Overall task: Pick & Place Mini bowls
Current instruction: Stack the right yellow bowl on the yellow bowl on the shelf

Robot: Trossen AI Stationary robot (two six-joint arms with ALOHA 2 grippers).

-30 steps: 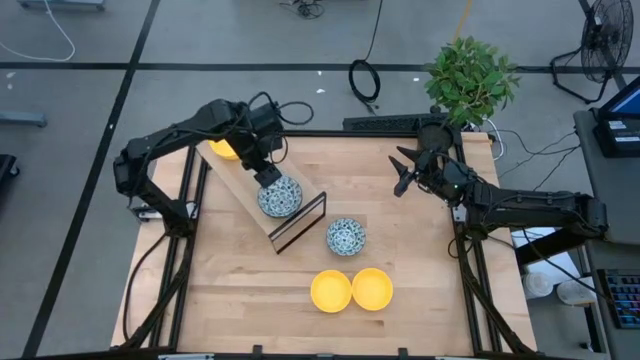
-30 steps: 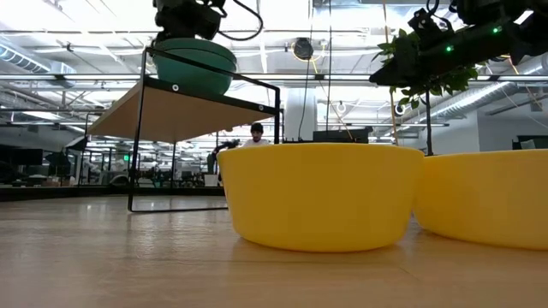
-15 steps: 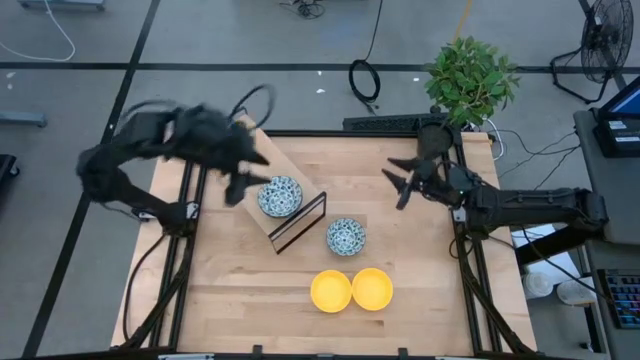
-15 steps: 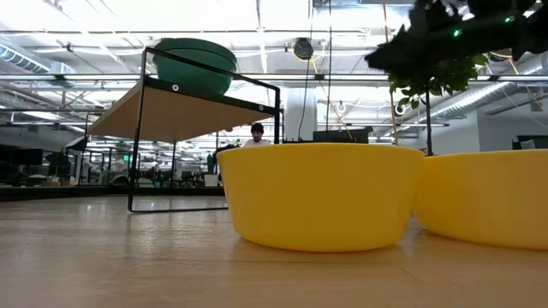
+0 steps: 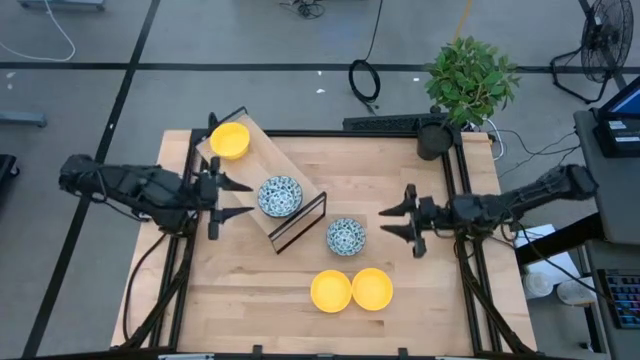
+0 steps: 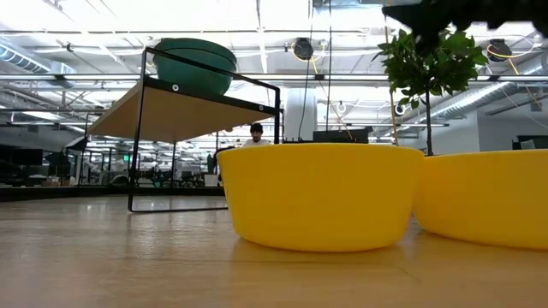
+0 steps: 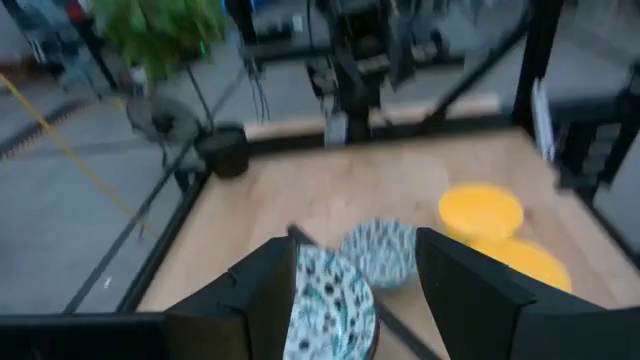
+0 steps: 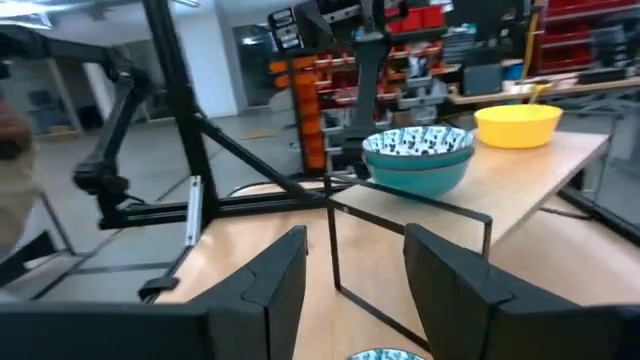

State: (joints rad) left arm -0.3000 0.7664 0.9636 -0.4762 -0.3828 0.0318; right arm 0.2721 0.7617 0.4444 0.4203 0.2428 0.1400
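A raised wooden shelf [image 5: 250, 170] on a black wire frame stands at the table's far left. On it rest a yellow mini bowl [image 5: 229, 140] and a blue-patterned mini bowl [image 5: 280, 196]. Another patterned bowl [image 5: 346, 236] sits on the table at mid-table, and two yellow bowls [image 5: 331, 290] [image 5: 372, 289] sit side by side near the front edge. My left gripper [image 5: 238, 198] hangs level and open just left of the shelf's patterned bowl [image 7: 330, 305]. My right gripper [image 5: 392, 226] is open and empty, level, right of the table's patterned bowl, pointing left toward the shelf [image 8: 418, 155].
A potted plant [image 5: 470, 80] in a black pot [image 5: 432, 140] stands at the table's far right corner. The black table frame [image 5: 462, 270] runs along both sides. In the low view the two yellow bowls [image 6: 321, 195] fill the foreground, and a person [image 6: 256, 131] shows far behind.
My left gripper has drawn back from above the shelf's patterned bowl toward the table's left edge and tipped from pointing down to level; the bowl stays on the shelf. My right gripper has swung from the far right toward the near side and now points left.
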